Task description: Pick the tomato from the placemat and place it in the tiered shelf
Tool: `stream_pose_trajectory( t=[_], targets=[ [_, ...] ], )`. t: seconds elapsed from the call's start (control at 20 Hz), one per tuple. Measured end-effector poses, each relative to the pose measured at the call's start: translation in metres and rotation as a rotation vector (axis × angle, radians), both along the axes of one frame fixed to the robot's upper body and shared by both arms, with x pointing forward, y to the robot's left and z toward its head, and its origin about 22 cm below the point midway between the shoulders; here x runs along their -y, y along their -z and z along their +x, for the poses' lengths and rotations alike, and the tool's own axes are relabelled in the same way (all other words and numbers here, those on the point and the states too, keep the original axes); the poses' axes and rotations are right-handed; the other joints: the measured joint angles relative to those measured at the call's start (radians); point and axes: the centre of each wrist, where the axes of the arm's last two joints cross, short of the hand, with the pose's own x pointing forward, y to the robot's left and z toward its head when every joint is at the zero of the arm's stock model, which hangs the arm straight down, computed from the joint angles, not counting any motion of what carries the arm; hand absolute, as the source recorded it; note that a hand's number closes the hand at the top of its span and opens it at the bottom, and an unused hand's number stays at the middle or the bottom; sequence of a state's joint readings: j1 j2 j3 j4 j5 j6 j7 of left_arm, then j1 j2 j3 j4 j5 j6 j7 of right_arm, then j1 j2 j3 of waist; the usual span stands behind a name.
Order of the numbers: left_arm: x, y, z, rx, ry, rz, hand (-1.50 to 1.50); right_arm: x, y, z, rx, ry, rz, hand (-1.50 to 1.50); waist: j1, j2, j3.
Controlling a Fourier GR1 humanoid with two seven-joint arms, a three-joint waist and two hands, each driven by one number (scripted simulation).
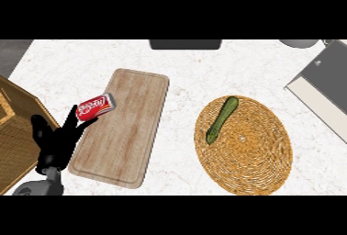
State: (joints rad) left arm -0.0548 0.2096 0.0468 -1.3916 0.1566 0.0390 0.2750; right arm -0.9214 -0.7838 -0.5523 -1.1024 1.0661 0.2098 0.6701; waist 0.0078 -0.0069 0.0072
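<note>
A: So, look at the round woven placemat (245, 147) on your right. What lies on it is a long green vegetable (221, 119), something like a cucumber or courgette, set aslant on the mat's upper left part. You won't find a tomato on it, nor anywhere else on the white counter (183, 69).

B: And the shelf?

A: You get only a piece of it: a wooden, wicker-sided shelf (13, 114) cut off by the left edge, so its tiers can't be told apart.

B: What about the hands?

A: Your left hand (58, 137) is low at the left, over the near-left side of the wooden cutting board (125, 126). Its fingers are straight and spread, the tips reaching up to a red drink can (94, 107) that lies on its side at the board's left edge. Whether a fingertip touches the can, you can't say; nothing is curled round it. Your right hand doesn't show at all.

B: Anything else cut off?

A: Along the top: a dark tray-like thing (186, 44), a grey rounded object (299, 43) at the corner, and a grey slab (325, 87) running out at the right edge. None of them can be identified.
</note>
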Motion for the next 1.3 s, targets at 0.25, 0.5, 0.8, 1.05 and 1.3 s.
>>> stream_pose_trajectory(
  t=[0.25, 0.5, 0.8, 1.05, 1.3],
  targets=[
    [0.000, 0.000, -0.001, 0.002, 0.000, -0.002, 0.00, 0.001, -0.005, -0.008, 0.174, 0.051, 0.068, -1.50, -0.003, 0.000, -0.001],
    [-0.002, -0.002, 0.001, -0.003, 0.004, -0.001, 0.00, -0.001, -0.012, -0.011, 0.345, 0.061, 0.140, -1.50, 0.000, 0.002, -0.002],
    [-0.005, 0.000, 0.000, 0.002, 0.009, -0.001, 0.00, 0.005, -0.022, -0.022, 0.564, 0.054, 0.231, -1.50, -0.002, 0.001, -0.001],
    [-0.004, 0.002, -0.001, 0.012, 0.001, 0.002, 0.00, 0.013, -0.032, -0.041, 0.712, 0.116, 0.223, -1.50, -0.005, 0.000, -0.001],
    [-0.007, 0.000, -0.003, 0.004, 0.000, -0.003, 0.00, 0.026, -0.050, -0.074, 0.785, 0.253, 0.155, -1.50, -0.012, -0.001, -0.003]
  ],
)
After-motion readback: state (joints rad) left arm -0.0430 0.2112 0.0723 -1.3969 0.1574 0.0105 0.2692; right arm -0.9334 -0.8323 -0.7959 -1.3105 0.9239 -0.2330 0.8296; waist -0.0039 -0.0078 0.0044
